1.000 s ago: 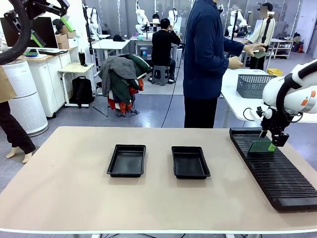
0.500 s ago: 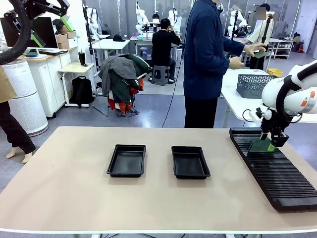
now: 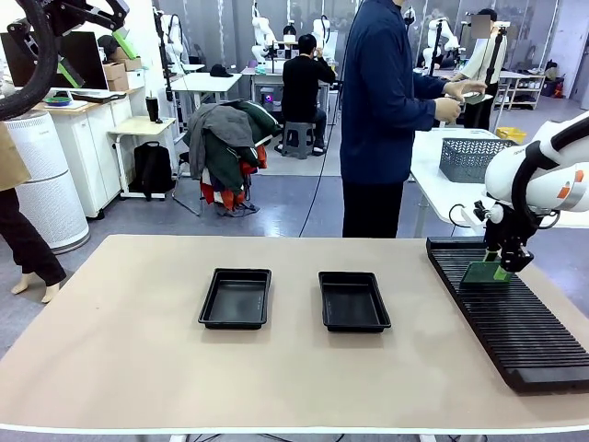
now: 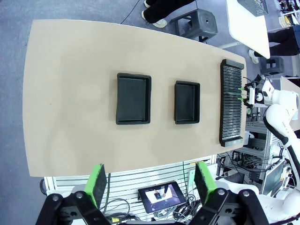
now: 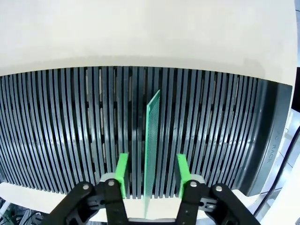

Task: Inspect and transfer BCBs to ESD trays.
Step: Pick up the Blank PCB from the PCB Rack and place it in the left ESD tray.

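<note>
— Where's the board (image 5: 152,122)?
— Upright in a rack (image 5: 70,122) slot, between my right gripper's (image 5: 152,161) pads (image 5: 122,164), which straddle it without touching. My left gripper (image 4: 151,176) hangs wide open above the table (image 3: 120,350) and its two trays (image 3: 236,297) (image 3: 353,301).

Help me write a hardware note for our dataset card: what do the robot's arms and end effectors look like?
The right arm is white and rounded, with an orange marking and a thin black cable looping at the wrist. The right end effector and left end effector are black, two-fingered, with bright green pads.
</note>
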### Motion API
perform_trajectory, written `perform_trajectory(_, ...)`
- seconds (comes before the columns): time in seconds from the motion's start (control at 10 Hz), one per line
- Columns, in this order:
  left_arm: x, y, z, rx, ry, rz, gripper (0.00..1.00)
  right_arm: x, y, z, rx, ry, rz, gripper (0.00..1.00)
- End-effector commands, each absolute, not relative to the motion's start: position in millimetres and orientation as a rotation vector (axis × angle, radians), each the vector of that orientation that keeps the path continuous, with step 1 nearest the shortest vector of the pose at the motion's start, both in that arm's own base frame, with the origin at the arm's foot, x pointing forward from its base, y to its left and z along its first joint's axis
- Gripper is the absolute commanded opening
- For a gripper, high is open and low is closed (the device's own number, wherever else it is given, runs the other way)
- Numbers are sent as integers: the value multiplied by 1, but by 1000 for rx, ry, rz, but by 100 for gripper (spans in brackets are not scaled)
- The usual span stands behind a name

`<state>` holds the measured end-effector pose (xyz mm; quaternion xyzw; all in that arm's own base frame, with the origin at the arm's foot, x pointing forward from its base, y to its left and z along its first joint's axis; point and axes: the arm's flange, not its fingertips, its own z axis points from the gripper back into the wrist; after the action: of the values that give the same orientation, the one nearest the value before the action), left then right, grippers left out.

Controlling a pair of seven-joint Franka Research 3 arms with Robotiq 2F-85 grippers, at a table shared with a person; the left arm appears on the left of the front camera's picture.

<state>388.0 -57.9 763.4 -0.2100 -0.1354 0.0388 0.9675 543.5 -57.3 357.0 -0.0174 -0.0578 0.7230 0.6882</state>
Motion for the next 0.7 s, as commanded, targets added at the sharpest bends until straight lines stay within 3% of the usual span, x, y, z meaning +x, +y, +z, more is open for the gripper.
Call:
perform_trajectory(0.0,388,-57,763,-428,-275,82,100,541,-56,353,-75,-122,1628,46)
perform_trajectory(0.6,388,-57,763,-428,-275,82,100,540,-56,352,-87,-111,1626,22)
